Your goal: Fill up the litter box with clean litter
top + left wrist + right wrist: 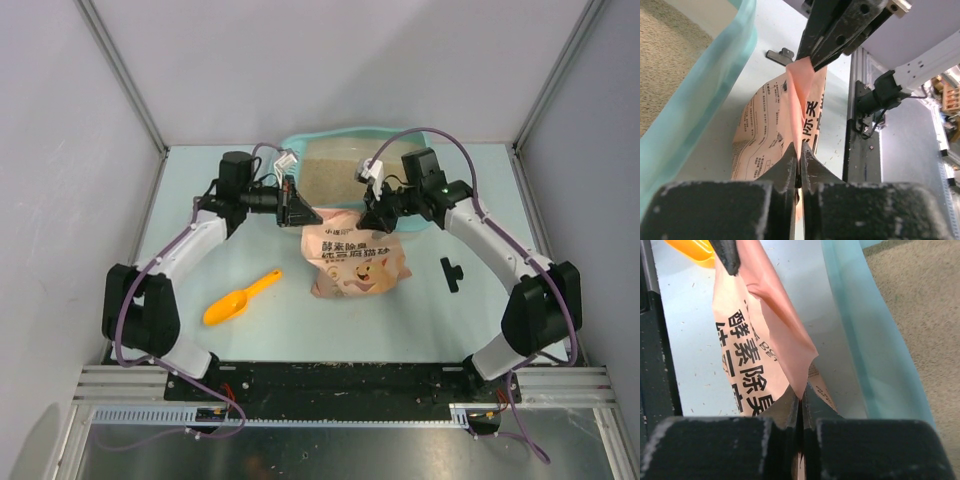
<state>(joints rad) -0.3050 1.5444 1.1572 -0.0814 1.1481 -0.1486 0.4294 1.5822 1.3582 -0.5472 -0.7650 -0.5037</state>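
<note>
The teal litter box (pixel 300 142) stands at the back of the table with beige clean litter (pixel 335 175) spread inside it. In front of it a pink bag (pixel 355 258) with black characters is held up by its top edge. My left gripper (pixel 305 213) is shut on the bag's left top corner, and my right gripper (pixel 377 218) is shut on its right top corner. In the left wrist view the jaws (pixel 800 150) pinch the pink film (pixel 765 130) beside the box wall (pixel 700 100). The right wrist view shows the same pinch (pixel 801 396) on the bag (pixel 750 355), with the litter (pixel 925 300) beyond the wall (pixel 865 340).
An orange scoop (pixel 240 298) lies on the table front left of the bag. A small black clip (pixel 451 272) lies to the right, near the right arm. Grey enclosure walls stand on both sides and behind the box.
</note>
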